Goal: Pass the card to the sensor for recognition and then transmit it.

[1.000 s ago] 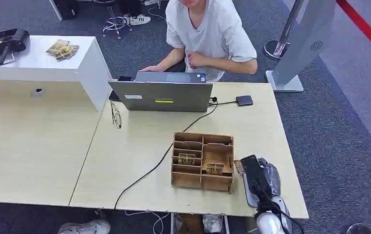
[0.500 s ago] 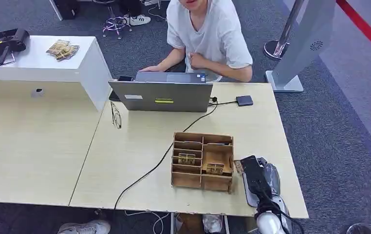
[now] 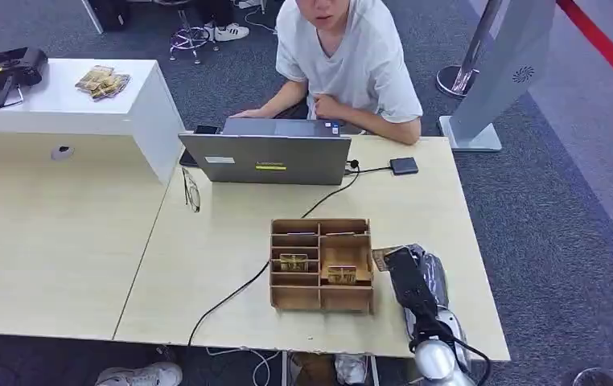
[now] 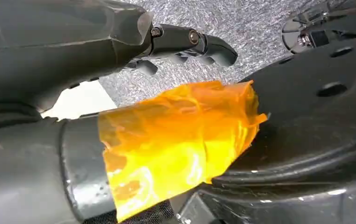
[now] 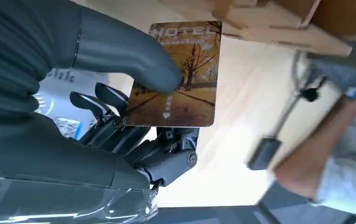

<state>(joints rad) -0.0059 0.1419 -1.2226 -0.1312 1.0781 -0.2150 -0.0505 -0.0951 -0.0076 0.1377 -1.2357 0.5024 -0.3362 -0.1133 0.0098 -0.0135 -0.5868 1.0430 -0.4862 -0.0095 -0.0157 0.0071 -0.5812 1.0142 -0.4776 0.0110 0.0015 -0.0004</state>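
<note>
While lit evenly, pale wooden table (image 3: 207, 249) on grey carpet (image 3: 561, 209).

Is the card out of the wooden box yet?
Out. The right hand pinches the card beside the wooden box.
</note>
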